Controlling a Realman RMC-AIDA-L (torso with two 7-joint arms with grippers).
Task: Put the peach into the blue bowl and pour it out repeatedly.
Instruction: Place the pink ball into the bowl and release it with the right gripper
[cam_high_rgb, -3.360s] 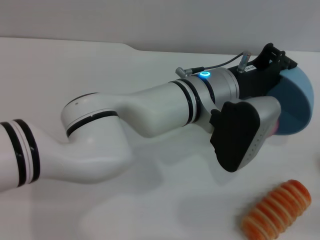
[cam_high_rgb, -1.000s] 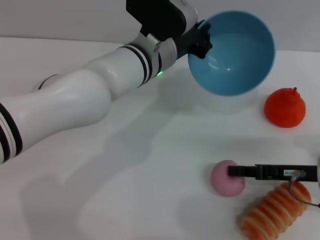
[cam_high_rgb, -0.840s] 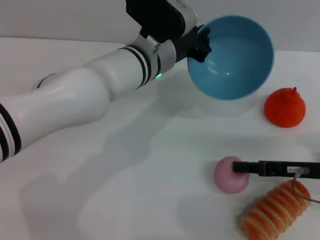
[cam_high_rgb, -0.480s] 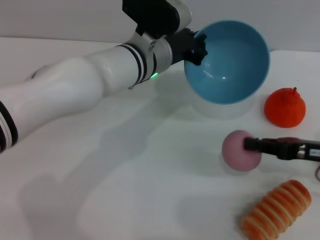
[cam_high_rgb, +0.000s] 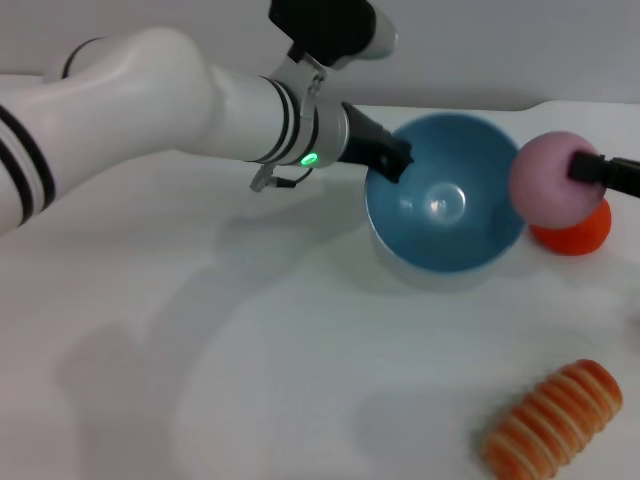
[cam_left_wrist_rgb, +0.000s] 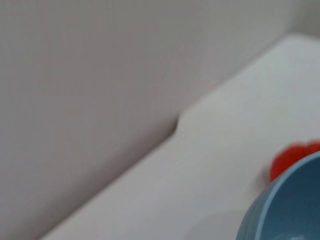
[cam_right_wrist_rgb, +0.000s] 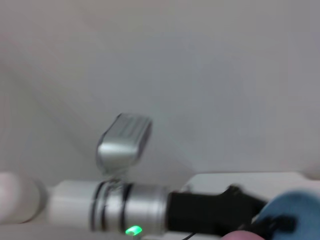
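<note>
The right gripper (cam_high_rgb: 578, 170) is squeezed tight on the peach (cam_high_rgb: 553, 180) and holds it up in the air, just past the right rim of the blue bowl (cam_high_rgb: 445, 206). The left gripper (cam_high_rgb: 390, 160) pinches the bowl's left rim. The bowl is held above the counter (cam_high_rgb: 250, 360) near its back edge. A red fruit (cam_high_rgb: 575, 232) peeks out behind the peach. A striped bread roll (cam_high_rgb: 555, 420) lies by the front right corner.

No readable text anywhere.
</note>
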